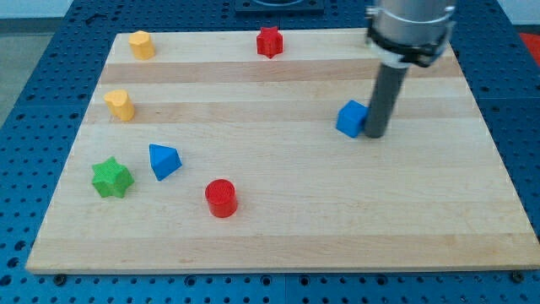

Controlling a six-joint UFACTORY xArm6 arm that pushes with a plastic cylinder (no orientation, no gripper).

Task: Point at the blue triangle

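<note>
The blue triangle [164,160] lies on the wooden board [278,236] at the view's lower left. My tip [375,134] stands at the view's right, far from the triangle, right beside the right side of a blue cube [351,118]; I cannot tell if it touches it. The rod rises from the tip to the arm's grey end at the view's top right.
A green star [111,177] sits just left of the blue triangle. A red cylinder [221,198] lies to its lower right. A yellow block [121,105] is above it. Another yellow block [142,44] and a red star [269,41] are by the top edge.
</note>
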